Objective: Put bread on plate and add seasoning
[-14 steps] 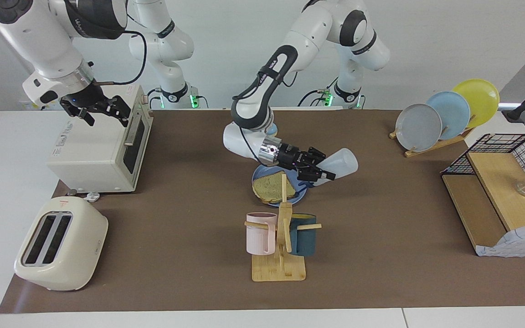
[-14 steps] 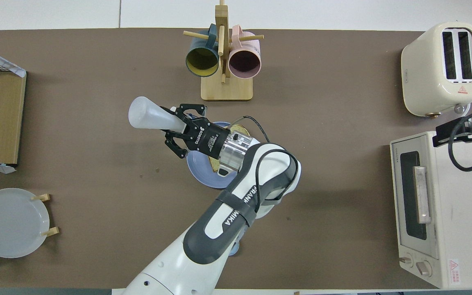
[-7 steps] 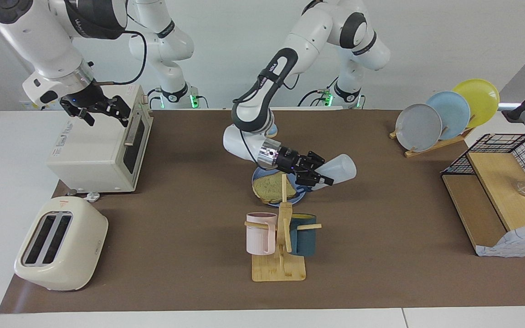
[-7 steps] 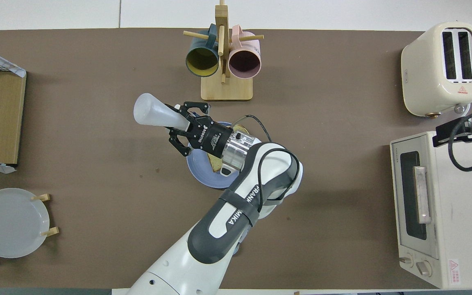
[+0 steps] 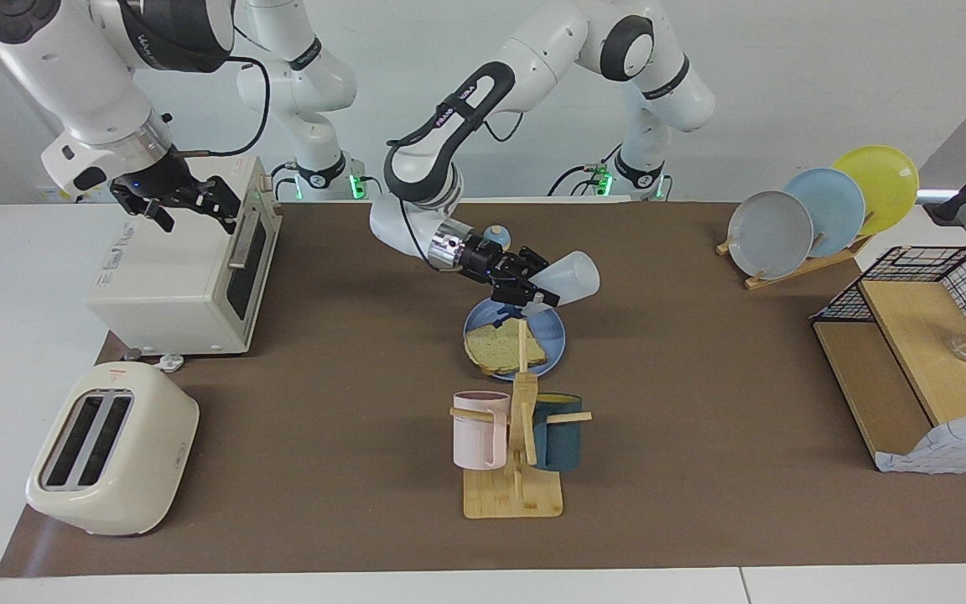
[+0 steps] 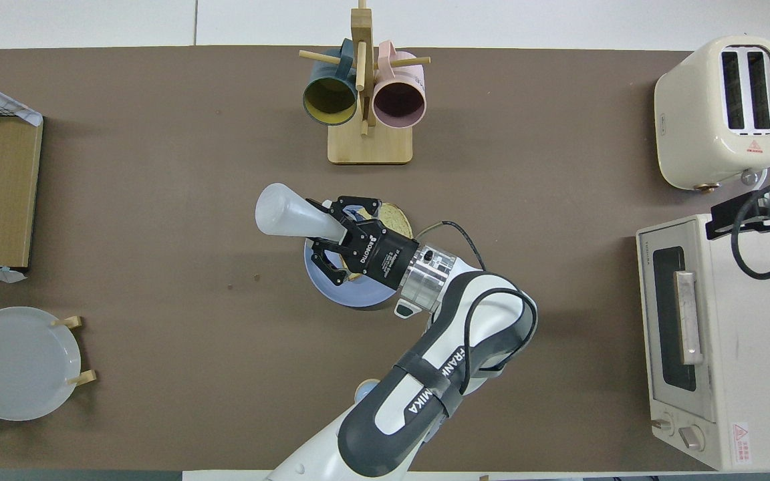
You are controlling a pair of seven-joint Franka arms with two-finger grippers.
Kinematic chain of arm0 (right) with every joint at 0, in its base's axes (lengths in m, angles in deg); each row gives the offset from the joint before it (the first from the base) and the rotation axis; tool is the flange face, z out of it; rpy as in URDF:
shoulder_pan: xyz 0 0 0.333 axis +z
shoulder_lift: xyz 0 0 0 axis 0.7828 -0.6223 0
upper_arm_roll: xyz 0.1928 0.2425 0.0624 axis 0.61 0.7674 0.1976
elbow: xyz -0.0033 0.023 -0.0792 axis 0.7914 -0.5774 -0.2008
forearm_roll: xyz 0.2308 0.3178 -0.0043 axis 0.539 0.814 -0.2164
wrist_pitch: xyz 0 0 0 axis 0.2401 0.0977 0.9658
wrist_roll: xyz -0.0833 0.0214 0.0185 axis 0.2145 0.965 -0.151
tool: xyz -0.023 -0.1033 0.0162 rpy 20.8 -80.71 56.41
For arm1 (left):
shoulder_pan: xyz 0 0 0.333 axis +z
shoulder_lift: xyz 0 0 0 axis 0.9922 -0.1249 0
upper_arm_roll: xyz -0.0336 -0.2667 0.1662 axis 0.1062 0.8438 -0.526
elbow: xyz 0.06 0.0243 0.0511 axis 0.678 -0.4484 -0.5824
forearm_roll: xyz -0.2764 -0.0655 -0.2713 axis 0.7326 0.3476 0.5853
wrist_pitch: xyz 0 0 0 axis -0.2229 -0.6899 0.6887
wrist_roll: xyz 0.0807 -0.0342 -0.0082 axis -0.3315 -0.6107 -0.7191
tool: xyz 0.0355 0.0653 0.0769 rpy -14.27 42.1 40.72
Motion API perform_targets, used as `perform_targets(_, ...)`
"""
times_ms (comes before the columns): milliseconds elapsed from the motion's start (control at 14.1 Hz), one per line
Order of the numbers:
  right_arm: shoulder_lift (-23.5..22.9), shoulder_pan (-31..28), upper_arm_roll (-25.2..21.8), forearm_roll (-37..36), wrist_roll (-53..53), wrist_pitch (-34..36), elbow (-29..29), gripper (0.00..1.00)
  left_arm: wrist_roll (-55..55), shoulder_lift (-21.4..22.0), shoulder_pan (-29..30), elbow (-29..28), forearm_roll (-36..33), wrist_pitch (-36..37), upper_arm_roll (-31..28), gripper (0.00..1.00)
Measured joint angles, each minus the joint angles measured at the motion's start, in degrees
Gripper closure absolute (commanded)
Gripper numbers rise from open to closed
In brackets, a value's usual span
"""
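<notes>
The bread (image 5: 500, 348) lies on the blue plate (image 5: 552, 335) in the middle of the table. My left gripper (image 5: 533, 291) is shut on the seasoning bottle (image 5: 567, 277). It holds the bottle tilted over the plate, base up and cap end down toward the bread. In the overhead view the left gripper (image 6: 328, 230) and the bottle (image 6: 285, 215) cover part of the plate (image 6: 331, 294) and most of the bread (image 6: 395, 215). My right gripper (image 5: 185, 205) waits open and empty above the toaster oven (image 5: 189, 277).
A mug tree (image 5: 516, 453) with two mugs stands just farther from the robots than the plate. A small blue-topped bell (image 5: 495, 232) sits nearer to the robots. A toaster (image 5: 114, 445), a plate rack (image 5: 818, 214) and a wire shelf (image 5: 927, 352) stand at the table's ends.
My left gripper has carried the tilted bottle level toward the right arm's end, over the plate. The right arm has not moved.
</notes>
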Motion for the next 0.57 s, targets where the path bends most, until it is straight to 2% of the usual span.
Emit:
perform_targets(355, 0.00, 0.00, 0.00, 0.00, 0.00, 0.00, 0.00, 0.00, 0.00, -0.76, 8.94, 0.00, -2.64, -4.70, -0.39, 1.00)
perform_targets(568, 0.00, 0.00, 0.00, 0.00, 0.00, 0.00, 0.00, 0.00, 0.26, -0.75, 11.14, 0.59, -1.93, -5.58, -0.45, 1.00)
